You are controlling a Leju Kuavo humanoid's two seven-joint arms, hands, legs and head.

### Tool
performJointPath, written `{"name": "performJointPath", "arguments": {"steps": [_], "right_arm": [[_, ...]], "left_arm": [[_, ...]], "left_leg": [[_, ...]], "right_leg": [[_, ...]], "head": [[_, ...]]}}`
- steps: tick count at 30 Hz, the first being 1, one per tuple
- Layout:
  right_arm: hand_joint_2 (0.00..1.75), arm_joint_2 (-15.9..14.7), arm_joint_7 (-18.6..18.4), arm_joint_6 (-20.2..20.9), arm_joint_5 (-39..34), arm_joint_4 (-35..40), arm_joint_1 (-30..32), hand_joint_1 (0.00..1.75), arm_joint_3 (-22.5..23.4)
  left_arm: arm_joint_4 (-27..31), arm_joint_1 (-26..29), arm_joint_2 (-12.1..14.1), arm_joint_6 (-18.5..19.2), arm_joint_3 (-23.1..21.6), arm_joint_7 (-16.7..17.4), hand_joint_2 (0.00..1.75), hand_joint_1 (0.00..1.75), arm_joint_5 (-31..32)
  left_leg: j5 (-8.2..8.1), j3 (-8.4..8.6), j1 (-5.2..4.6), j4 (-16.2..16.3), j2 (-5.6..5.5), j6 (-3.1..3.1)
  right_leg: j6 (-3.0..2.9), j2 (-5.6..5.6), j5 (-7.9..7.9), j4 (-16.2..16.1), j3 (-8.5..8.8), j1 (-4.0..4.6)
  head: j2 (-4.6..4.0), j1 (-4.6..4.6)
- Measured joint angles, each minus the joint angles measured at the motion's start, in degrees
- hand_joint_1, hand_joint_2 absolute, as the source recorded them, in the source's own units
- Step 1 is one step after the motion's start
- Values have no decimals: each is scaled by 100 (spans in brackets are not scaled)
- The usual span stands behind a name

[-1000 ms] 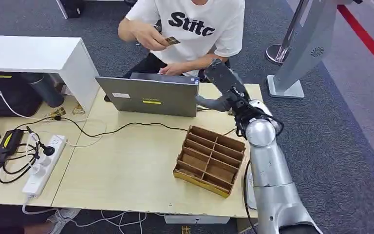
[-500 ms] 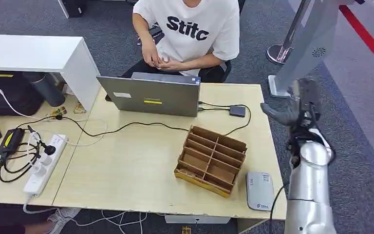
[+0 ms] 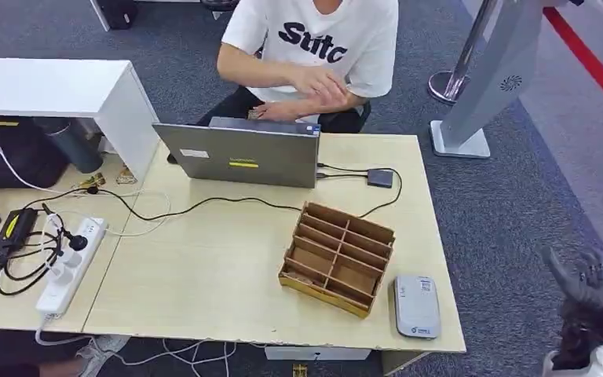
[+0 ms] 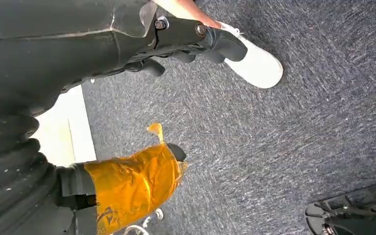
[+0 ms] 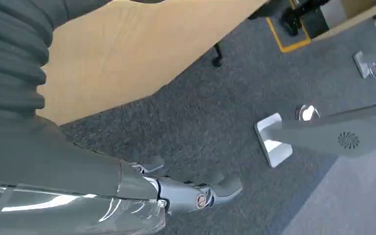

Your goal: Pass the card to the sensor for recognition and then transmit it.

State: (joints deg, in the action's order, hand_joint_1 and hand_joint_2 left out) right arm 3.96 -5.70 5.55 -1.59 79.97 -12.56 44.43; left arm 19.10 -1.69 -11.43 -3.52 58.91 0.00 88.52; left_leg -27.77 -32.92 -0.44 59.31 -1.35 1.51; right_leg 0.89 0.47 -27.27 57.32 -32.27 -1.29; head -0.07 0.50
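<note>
Hanging beside the tabletop [image 3: 204, 267], held nothing in right hand [image 3: 585, 275], fingers [image 5: 220, 188] spread; left hand [image 4: 186, 34] likewise. Could not tell where the card lay; judged handover done, next needing another card for the sensor [image 3: 416, 306].

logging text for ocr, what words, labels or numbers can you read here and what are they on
"Stitc" reads on the person's white t-shirt; later letters are hidden.
Laptop: white sticker and yellow label, too small to read.
Grey card reader: small print, too blurred to read.
Grey stand: round logo, no legible text.
</note>
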Motion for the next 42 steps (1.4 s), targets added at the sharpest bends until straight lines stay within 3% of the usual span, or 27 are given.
{"name": "performJointPath", "arguments": {"steps": [7,12,15,19,22,26,35,38,42], "right_arm": [[175,-256,162,50,-873,-111,271,0,622],[175,-324,350,148,-1041,-463,544,0,1000],[175,-343,422,179,-967,-846,713,0,1153],[175,-319,652,527,-849,-1828,1009,0,1500],[175,-199,767,618,-238,-2717,1174,0,1718],[175,80,431,271,248,-3760,1238,0,1902],[175,542,61,-398,784,-4603,1241,0,2245],[175,590,-267,-245,1662,-4734,1269,0,2179],[175,548,-214,-282,3095,-4902,1352,0,1754]], "left_arm": [[118,31,-85,44,177,-64,175,0,79],[186,36,-170,68,297,-90,175,0,116],[210,35,-216,72,337,-120,175,0,138],[258,60,-295,96,387,-123,175,0,147],[321,68,-365,133,430,-123,175,0,147],[424,66,-463,179,478,-120,175,0,147],[708,67,-658,310,710,-66,175,0,147],[763,71,-667,332,717,-33,175,0,147],[774,73,-662,326,717,22,175,0,147]], "left_leg": [[2,-2,-1,1,-9,1],[-2,-3,-2,0,-5,2],[-2,1,2,0,-9,2],[-2,-3,6,-3,-19,2],[-11,-1,9,-6,-14,-12],[-10,1,13,-6,-10,-13],[-8,1,15,-6,-4,-17],[-8,1,13,-6,-6,-16],[-8,1,8,-6,-5,-16]], "right_leg": [[0,-9,1,0,5,-1],[0,-6,0,-1,-1,-2],[1,-10,-3,-3,4,3],[-1,-19,-5,-3,7,5],[-4,-11,-6,-1,4,8],[-5,-9,-7,1,3,12],[-6,-7,-7,3,4,13],[-6,-8,-7,3,5,11],[-6,-8,-7,3,4,6]], "head": [[0,-2],[0,2],[0,-2],[0,-4],[0,2],[0,2],[0,-2],[0,0],[0,0]]}}
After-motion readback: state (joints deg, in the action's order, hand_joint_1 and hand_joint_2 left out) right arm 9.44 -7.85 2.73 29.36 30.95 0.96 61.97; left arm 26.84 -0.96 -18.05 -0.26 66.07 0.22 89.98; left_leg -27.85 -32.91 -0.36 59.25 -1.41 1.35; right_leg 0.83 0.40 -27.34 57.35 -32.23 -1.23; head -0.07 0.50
